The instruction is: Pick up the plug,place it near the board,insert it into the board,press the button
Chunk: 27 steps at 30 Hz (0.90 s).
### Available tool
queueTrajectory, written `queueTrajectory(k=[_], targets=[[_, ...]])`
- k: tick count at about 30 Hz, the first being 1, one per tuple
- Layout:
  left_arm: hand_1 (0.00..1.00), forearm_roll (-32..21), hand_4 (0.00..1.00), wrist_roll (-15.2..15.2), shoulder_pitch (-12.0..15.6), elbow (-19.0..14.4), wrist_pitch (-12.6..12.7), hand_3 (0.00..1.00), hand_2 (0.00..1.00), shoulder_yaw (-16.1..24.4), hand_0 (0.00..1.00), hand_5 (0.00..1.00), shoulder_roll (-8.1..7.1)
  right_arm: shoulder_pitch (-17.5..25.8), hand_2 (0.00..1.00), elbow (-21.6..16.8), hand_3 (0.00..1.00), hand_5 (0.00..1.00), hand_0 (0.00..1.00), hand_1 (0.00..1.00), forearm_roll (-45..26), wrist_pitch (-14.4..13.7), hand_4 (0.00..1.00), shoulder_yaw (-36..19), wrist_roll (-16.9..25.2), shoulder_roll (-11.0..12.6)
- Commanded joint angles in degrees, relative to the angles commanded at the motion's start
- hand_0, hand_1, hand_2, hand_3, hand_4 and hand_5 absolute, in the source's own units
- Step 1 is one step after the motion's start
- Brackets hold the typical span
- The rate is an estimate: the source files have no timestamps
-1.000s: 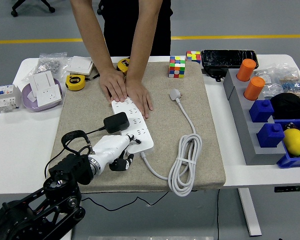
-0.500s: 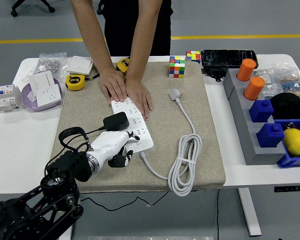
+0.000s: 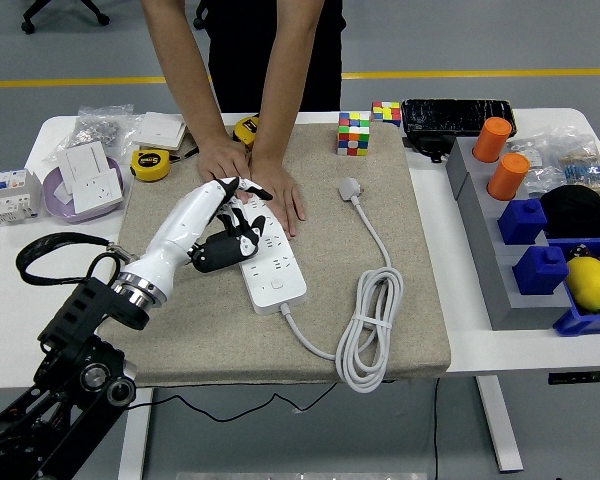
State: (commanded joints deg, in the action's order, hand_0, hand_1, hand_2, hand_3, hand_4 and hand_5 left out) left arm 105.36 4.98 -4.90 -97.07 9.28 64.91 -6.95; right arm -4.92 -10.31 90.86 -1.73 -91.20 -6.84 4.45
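The white power strip [image 3: 276, 272] lies on the tan mat [image 3: 420, 300], with its button [image 3: 277, 284] near its close end. A dark shape, apparently the black plug [image 3: 218, 256], shows on the strip's middle, mostly covered by my left hand [image 3: 230, 222]. That hand is raised over the strip's middle, its white back towards the camera. I cannot make out whether it grips the plug. A person's two hands [image 3: 278, 192] press flat on the strip's far end. My right arm is out of view.
The strip's own white cord [image 3: 368, 330] lies coiled at the mat's right, its white plug [image 3: 351, 187] further back. Two puzzle cubes [image 3: 354, 133] stand behind it. Bins with blocks [image 3: 525, 220] fill the right side. Tape measures [image 3: 152, 163] and wall sockets [image 3: 92, 180] lie at the left.
My left hand has lifted from the strip's near end by the button and swung up and back over the strip's middle. The person's hands have stayed put.
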Motion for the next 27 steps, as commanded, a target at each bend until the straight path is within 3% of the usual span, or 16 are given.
queueTrajectory(k=[3, 4, 6, 12, 15, 16, 21, 22, 27], targets=[[0.886, -7.3, 0.907, -2.9, 1.5, 0.5, 1.1, 0.781, 0.817, 1.6, 0.889, 0.338, 0.08, 0.1, 0.728, 0.0, 0.768, 0.929, 0.87, 0.735, 0.2, 0.0, 0.998, -0.2, -0.1, 0.0], [0.998, -9.3, 0.993, -3.2, 2.1, 0.5, 1.5, 0.933, 0.998, 2.1, 0.998, 0.44, 0.11, 0.2, 0.727, 0.0, 0.768, 0.928, 0.868, 0.735, 0.1, 0.0, 0.998, -0.2, -0.1, 0.0], [0.998, -11.1, 0.993, -3.2, 2.6, 0.4, 1.6, 0.933, 0.998, 2.7, 0.998, 0.44, 0.14, 0.1, 0.727, 0.0, 0.768, 0.928, 0.868, 0.735, 0.0, 0.0, 0.998, -0.1, 0.0, 0.0], [0.998, -10.3, 0.998, -3.7, 2.8, 0.8, 0.1, 0.945, 0.998, 2.3, 0.998, 0.462, -0.28, -0.2, 0.727, 0.0, 0.768, 0.927, 0.87, 0.735, -0.7, -0.1, 0.998, 0.6, 0.1, 0.0], [0.998, -6.8, 0.998, -2.0, 2.2, 0.9, -3.1, 0.945, 0.998, 1.5, 0.998, 0.462, -0.92, -0.1, 0.727, 0.0, 0.768, 0.927, 0.87, 0.735, -0.5, -0.1, 0.998, 0.3, 0.0, 0.0], [0.609, -5.6, 0.828, -1.4, 2.0, 0.9, -4.0, 0.954, 0.57, 1.2, 0.577, 0.214, -1.08, -0.1, 0.727, 0.0, 0.768, 0.926, 0.868, 0.733, -0.4, -0.1, 0.998, 0.2, 0.0, 0.0], [0.609, 3.1, 0.828, 4.3, 0.3, 1.9, -10.9, 0.954, 0.57, -2.8, 0.577, 0.214, -2.54, -0.1, 0.727, 0.0, 0.768, 0.926, 0.868, 0.733, -0.3, -0.1, 0.998, 0.0, -0.1, -0.1], [0.154, 4.4, 0.531, 5.0, 0.0, 2.4, -11.6, 0.886, 0.258, -4.1, 0.231, 0.011, -2.71, -0.1, 0.727, 0.0, 0.767, 0.925, 0.868, 0.734, -0.3, -0.1, 0.998, 0.0, 0.0, -0.1], [0.154, 9.4, 0.531, 7.3, -1.2, 4.3, -12.4, 0.886, 0.258, -7.8, 0.231, 0.011, -2.9, -0.1, 0.727, 0.0, 0.767, 0.925, 0.868, 0.734, -0.5, -0.1, 0.998, 0.2, 0.0, -0.1]])
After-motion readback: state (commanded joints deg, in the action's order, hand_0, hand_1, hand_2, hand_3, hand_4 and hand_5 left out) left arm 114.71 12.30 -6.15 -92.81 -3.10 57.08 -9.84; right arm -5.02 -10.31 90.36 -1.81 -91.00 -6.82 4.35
